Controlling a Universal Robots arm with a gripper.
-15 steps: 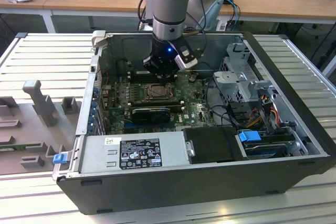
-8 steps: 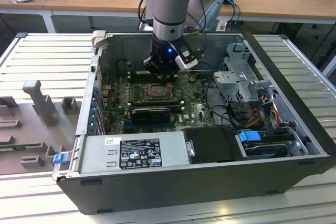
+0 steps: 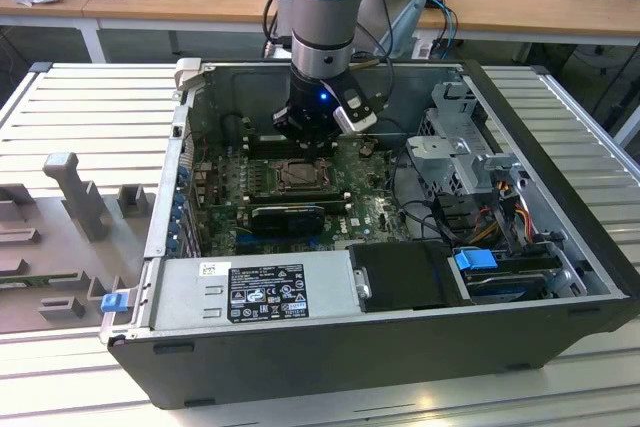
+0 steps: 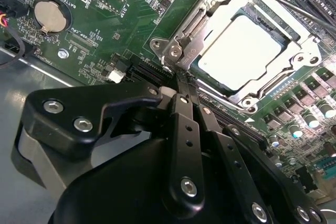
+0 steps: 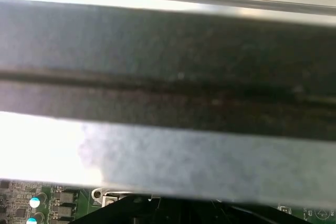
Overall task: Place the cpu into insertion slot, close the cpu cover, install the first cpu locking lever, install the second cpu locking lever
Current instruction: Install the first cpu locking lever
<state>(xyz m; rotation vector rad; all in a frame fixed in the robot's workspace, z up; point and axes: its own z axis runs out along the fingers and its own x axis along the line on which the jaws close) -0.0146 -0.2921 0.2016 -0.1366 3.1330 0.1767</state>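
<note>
We saw the gripper (image 3: 312,137) lowered inside the open computer case (image 3: 560,247), poised just beyond the insertion slot (image 3: 297,176) at roughly its twelve o'clock in the exterior view. In the second wrist view the gripper's fingers (image 4: 185,109) were pressed together with nothing between them, their tips sitting at the edge of the socket's metal frame. The cpu (image 4: 245,52) lay flat in the insertion slot, its pale top showing through the large cut-out of the cpu cover (image 4: 202,23), which was down over it. A thin locking lever (image 4: 265,85) ran along one side of the frame; we could not tell whether it was latched. Green motherboard (image 4: 142,19) surrounded the socket, with a round coin battery (image 4: 50,15) well apart from it. In the first wrist view we made out a grey case wall (image 5: 168,72) close to the camera and a strip of green board beneath it.
</note>
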